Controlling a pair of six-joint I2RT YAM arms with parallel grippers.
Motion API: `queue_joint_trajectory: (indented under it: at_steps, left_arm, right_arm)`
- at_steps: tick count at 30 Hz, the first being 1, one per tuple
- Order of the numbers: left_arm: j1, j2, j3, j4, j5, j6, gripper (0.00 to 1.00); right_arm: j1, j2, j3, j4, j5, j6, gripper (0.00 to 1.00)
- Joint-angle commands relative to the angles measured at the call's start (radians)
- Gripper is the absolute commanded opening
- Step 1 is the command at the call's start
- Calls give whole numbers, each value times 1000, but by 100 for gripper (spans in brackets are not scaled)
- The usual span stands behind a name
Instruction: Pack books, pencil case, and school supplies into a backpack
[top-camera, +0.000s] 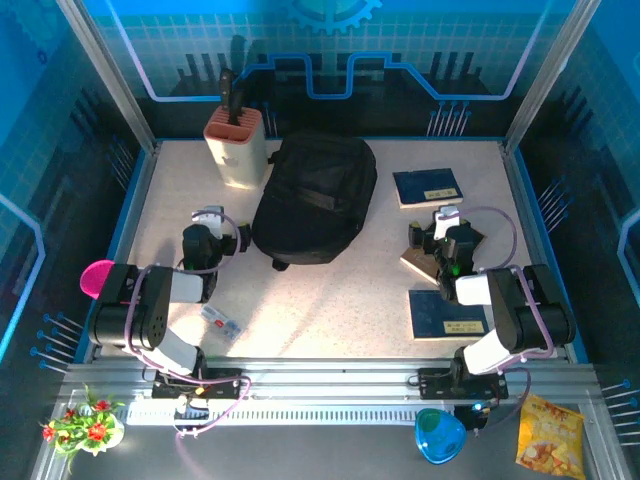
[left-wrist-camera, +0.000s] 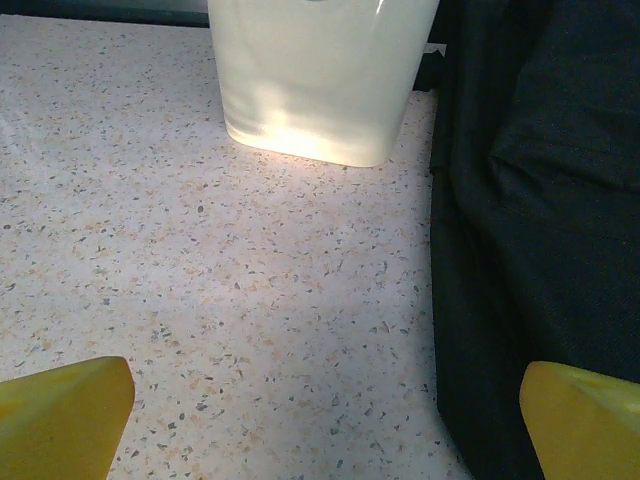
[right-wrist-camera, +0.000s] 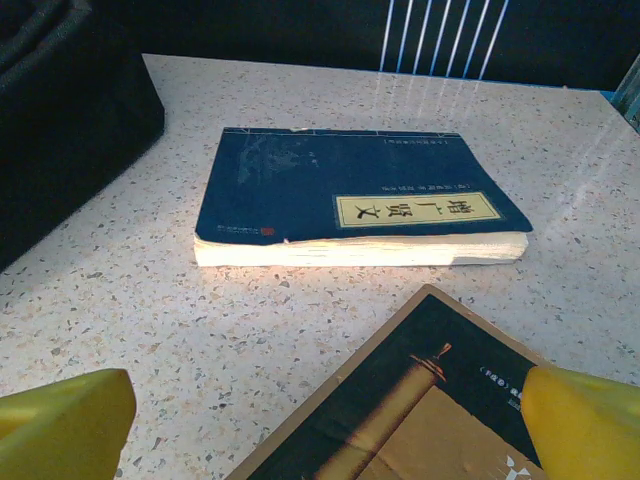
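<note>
The black backpack (top-camera: 315, 197) lies flat at the table's middle, its zippers shut. My left gripper (top-camera: 208, 218) stands open just left of it, over bare table, yellow fingertips (left-wrist-camera: 60, 415) wide apart with the backpack's edge (left-wrist-camera: 540, 200) at the right. My right gripper (top-camera: 447, 220) is open above the dark book with tan edges (right-wrist-camera: 430, 400), touching nothing. One dark blue book (right-wrist-camera: 360, 195) with a yellowish label lies beyond it, and a second blue book (top-camera: 448, 313) lies near the right arm's base. A small pale item (top-camera: 222, 320) lies front left; whether it is the pencil case I cannot tell.
A cream knife block (top-camera: 236, 147) with dark handles stands at the back left, close to the backpack and straight ahead of my left gripper (left-wrist-camera: 325, 430). A pink object (top-camera: 97, 275) sits at the table's left edge. Blue walls and metal posts enclose the table.
</note>
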Motion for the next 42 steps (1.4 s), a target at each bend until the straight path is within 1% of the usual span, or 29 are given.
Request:
queue_joint_trajectory:
  at_steps: [1, 26, 28, 29, 31, 33, 35, 36, 38, 42]
  left_arm:
    - [-2, 3, 9, 34, 9, 0, 99]
    - [-2, 3, 9, 36, 7, 1, 99]
    - [-2, -9, -5, 57, 3, 2, 99]
    - [-3, -33, -21, 68, -2, 0, 99]
    - [-4, -110, -43, 45, -28, -5, 99]
    - [-5, -211, -45, -39, -63, -17, 99]
    - [-6, -311, -35, -126, -73, -34, 99]
    - [-6, -364, -22, -177, -78, -53, 99]
    - [-8, -445, 18, -292, -76, -116, 99]
    - [-11, -525, 152, -572, -27, -284, 99]
  right_arm:
    - [13, 8, 14, 23, 15, -15, 100]
    - [13, 6, 10, 30, 9, -17, 100]
    - [25, -12, -16, 73, -1, -39, 100]
    - [37, -44, -22, 58, 2, -51, 100]
    - [55, -112, -8, -26, 34, -66, 100]
    - [67, -184, 31, -149, 58, -71, 100]
    - [88, -242, 81, -251, 106, -66, 100]
    - [95, -266, 111, -302, 122, -47, 100]
    - [107, -302, 181, -424, 110, 13, 100]
    - [143, -319, 343, -702, 72, 197, 100]
